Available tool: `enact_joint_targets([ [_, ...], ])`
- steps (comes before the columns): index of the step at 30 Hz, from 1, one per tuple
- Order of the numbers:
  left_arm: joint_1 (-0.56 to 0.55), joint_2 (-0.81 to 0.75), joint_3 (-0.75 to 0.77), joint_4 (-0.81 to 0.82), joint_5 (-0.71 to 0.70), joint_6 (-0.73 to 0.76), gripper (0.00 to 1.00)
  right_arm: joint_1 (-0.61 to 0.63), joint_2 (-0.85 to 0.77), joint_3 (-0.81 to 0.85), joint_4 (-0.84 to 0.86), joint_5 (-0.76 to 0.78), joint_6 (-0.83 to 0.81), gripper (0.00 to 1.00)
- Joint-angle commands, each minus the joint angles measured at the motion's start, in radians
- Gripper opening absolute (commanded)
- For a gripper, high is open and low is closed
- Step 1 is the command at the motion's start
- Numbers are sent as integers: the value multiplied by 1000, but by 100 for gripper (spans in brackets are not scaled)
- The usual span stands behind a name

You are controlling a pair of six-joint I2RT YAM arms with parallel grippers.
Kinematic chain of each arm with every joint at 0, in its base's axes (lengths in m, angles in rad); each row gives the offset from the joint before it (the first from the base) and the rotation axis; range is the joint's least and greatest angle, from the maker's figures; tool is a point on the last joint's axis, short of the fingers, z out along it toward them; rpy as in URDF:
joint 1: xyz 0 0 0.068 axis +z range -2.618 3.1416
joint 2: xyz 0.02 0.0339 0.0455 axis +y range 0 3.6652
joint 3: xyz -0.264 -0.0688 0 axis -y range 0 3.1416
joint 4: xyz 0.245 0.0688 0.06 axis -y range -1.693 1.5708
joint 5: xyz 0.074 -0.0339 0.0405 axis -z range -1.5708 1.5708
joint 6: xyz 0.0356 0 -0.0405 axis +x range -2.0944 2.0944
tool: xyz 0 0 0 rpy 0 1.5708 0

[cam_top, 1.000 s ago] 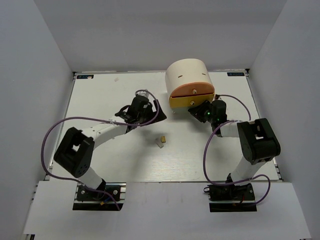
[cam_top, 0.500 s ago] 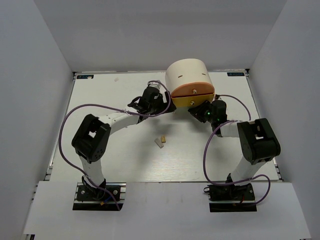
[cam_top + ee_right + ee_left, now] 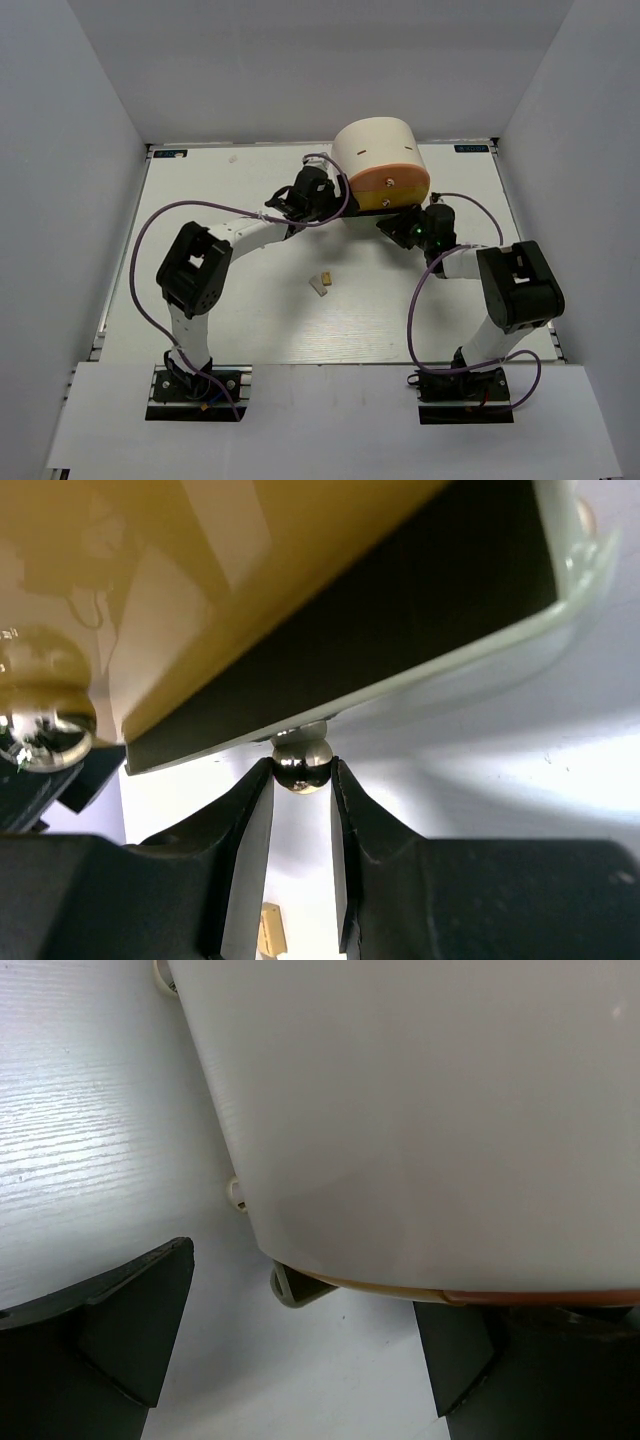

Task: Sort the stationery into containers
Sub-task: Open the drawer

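The cream organizer fills the left wrist view, its top and right side cut off, so only a thin strip of drawer front shows there. From above, the right gripper hides what it holds. Its own wrist view shows the fingers pinched on a small round knob at the edge of the pale green drawer below the yellow one (much of it blurred). The left gripper is spread wide, holding nothing. White and tan erasers lie mid-table. A second ago the left gripper hung over mid-table; now it sits at the organizer's left flank.
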Motion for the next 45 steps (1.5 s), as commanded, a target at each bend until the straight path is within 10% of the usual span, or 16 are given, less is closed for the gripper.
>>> enact_joint_targets([
  [1,-4,7,46,23,-30,-14,97,-2,-41,-23,-2,-22,1,15],
  [11,-4,7,57,23,-30,-14,97,0,-84,-80,-24,-29,-4,15],
  [21,-4,-27,5,23,-21,-14,97,-5,-90,-83,-16,-42,-22,63],
  [32,-13,-203,-142,34,-19,4,99,-8,-251,-193,-29,-98,-48,68],
  [36,-22,-294,-208,16,-10,30,99,-5,-302,-215,-24,-163,-111,59],
  [41,-22,-371,-236,-165,-21,-34,95,3,-323,-109,-145,-260,-433,23],
  [45,-22,-420,-300,-285,-21,-144,62,27,-320,14,-441,-292,-790,12],
])
